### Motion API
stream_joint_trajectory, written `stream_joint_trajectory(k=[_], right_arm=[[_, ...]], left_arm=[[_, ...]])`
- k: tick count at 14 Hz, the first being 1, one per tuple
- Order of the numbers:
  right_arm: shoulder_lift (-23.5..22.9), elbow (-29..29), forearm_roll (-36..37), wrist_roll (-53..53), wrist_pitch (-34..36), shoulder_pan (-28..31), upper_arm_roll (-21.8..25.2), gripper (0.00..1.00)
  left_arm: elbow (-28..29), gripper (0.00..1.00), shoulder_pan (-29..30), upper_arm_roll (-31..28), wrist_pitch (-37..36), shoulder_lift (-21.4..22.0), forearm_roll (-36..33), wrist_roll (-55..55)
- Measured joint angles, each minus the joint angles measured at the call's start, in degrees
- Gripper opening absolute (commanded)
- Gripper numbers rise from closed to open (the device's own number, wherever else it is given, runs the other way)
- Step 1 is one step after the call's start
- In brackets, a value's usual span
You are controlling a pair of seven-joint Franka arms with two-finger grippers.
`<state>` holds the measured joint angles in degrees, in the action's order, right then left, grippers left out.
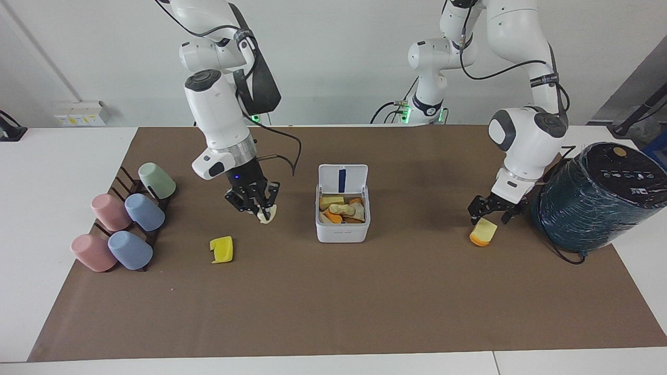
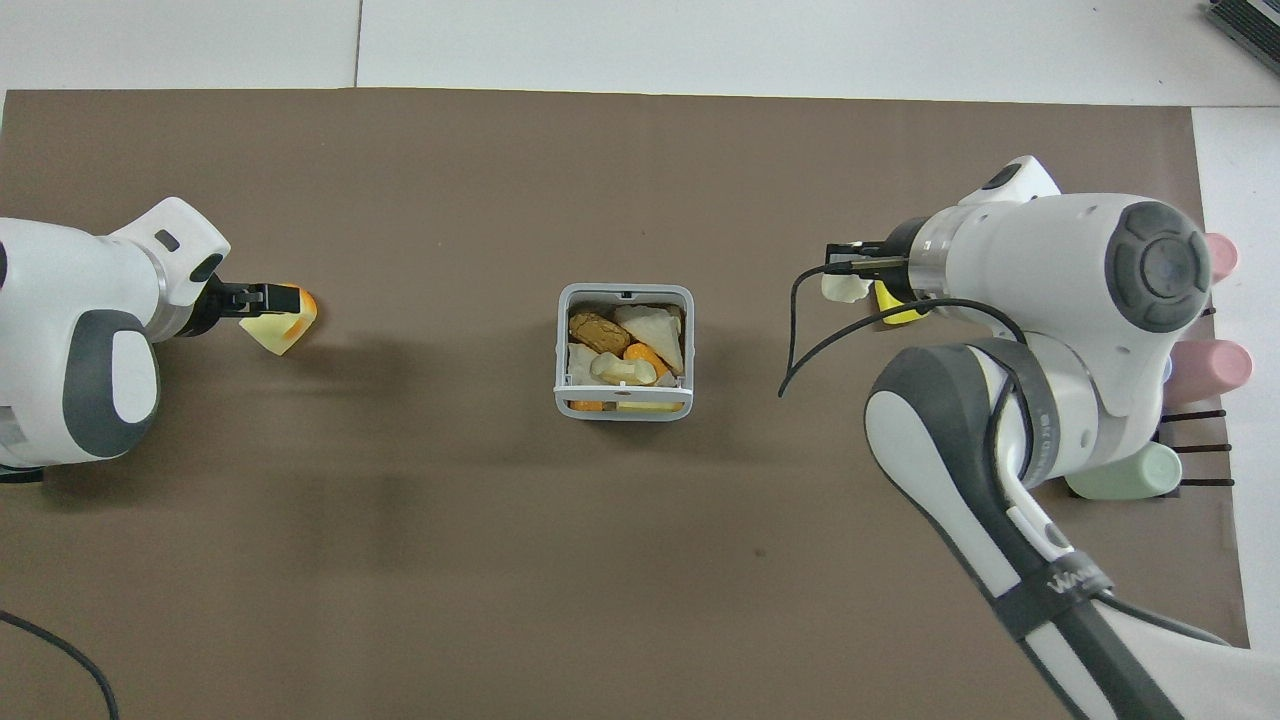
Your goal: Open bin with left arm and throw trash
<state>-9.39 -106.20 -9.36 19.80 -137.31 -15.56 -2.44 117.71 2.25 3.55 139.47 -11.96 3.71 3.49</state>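
Note:
The white bin stands mid-table with its lid up, several chunks inside; it also shows in the overhead view. My right gripper is shut on the cream chunk and holds it above the mat, beside the bin toward the right arm's end; the overhead view shows this gripper and chunk too. The yellow chunk lies on the mat. My left gripper is open, low over the yellow-and-orange chunk, also seen from overhead.
A big dark teal wrapped cylinder stands at the left arm's end, close to the left gripper. A rack with pink, blue and green cups stands at the right arm's end.

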Motion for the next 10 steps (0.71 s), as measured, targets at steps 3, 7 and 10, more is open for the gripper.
stream_joint_trajectory(k=[3,7,10], right_arm=[[-1.94,2.97,-10.71,3.73,0.0,-2.85,-0.05,0.0],[-5.6,3.55,-19.33,9.17,-2.5,-8.57,-0.11,0.0],[-8.53,3.63,-19.35,12.18,-4.72,-11.38,-0.13,0.57]], left_arm=[[0.54,1.0,0.0,0.03,2.58,-2.41,0.0,0.18],[1.98,1.0,0.19,0.02,5.89,-4.02,0.0,0.25],[3.66,1.0,0.69,-0.06,7.16,-4.04,0.0,0.92]])
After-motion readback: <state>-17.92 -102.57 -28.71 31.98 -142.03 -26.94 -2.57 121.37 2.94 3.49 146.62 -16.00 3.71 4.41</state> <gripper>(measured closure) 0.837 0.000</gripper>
